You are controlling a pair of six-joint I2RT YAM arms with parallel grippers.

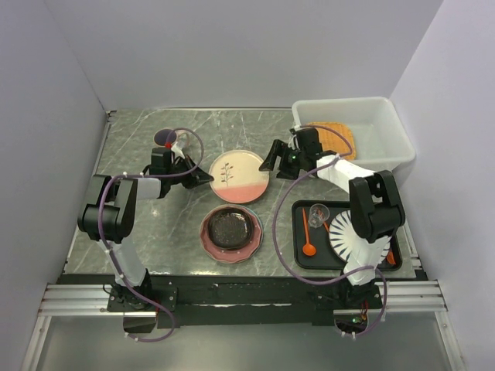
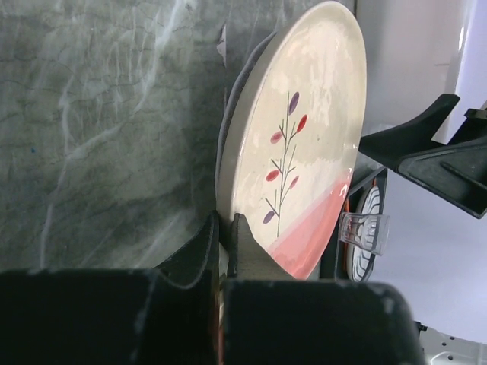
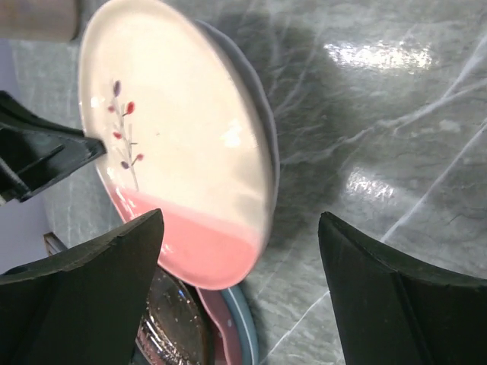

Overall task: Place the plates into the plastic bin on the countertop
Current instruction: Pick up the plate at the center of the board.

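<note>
1. Grey-green marble countertop, boxed in by pale walls, carries a pink-and-cream plate painted with a leafy twig, lying midway between the two grippers.
2. At the plate's left rim, the left gripper is clamped on the edge; its wrist camera shows the fingers pinching the rim from either side.
3. At the opposite rim hovers the right gripper, its fingers spread wide apart and holding nothing.
4. Just beyond the right gripper, in the far right corner, stands the plastic bin, with an orange plate already inside.
5. Nearer the arm bases from both grippers, a black speckled plate sits stacked on a pink plate.
6. Beside the right arm's base, a black tray holds a striped plate.
</note>
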